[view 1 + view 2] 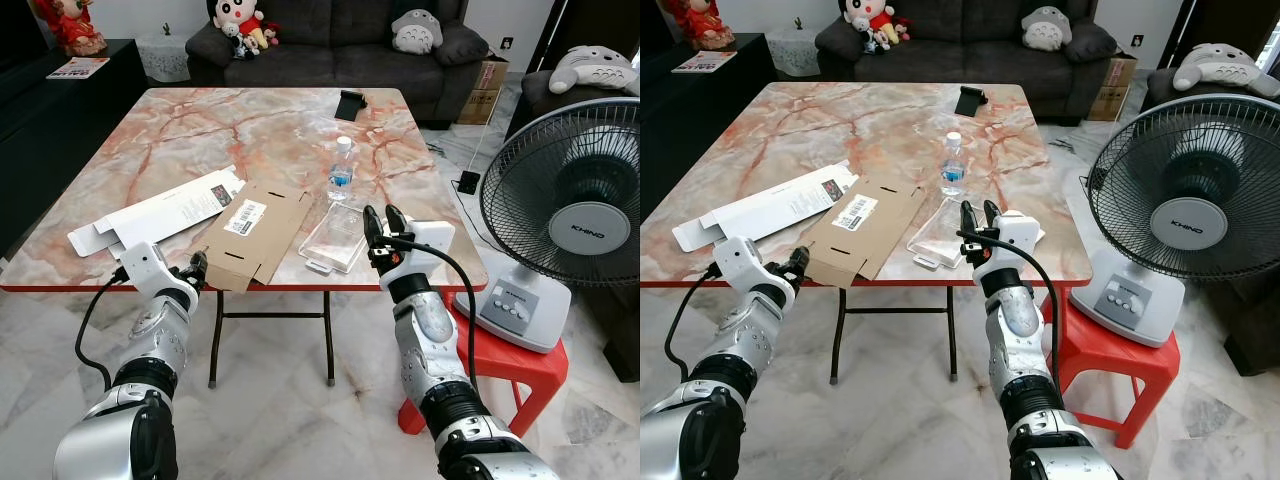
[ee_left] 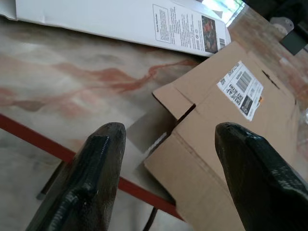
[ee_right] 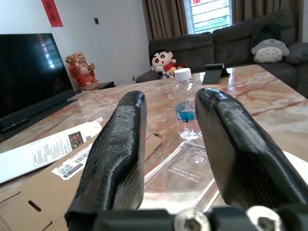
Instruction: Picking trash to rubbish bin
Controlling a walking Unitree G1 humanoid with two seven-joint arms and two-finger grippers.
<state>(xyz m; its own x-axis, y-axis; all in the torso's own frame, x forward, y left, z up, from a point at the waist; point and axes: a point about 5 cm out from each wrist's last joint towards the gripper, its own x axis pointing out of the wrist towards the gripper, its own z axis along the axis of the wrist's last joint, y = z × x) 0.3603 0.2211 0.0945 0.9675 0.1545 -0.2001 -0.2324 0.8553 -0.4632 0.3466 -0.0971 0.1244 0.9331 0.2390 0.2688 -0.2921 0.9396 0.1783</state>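
On the marble table (image 1: pixel 200 130) lie a flattened brown cardboard box (image 1: pixel 258 232), a flattened white carton (image 1: pixel 160 215) to its left and a clear plastic package (image 1: pixel 335 238) to its right. A small water bottle (image 1: pixel 341 170) stands upright behind the package. My left gripper (image 1: pixel 195 268) hovers open at the table's front edge, pointing at the cardboard's near corner (image 2: pixel 231 125). My right gripper (image 1: pixel 382 225) is raised at the front edge just right of the clear package (image 3: pixel 185 173), open with nothing between its fingers, facing the bottle (image 3: pixel 185 103).
A large standing fan (image 1: pixel 570 210) sits on a red plastic stool (image 1: pixel 500 360) close to my right arm. A black phone stand (image 1: pixel 350 103) is at the table's far side. A dark sofa (image 1: pixel 330 40) with plush toys lies beyond.
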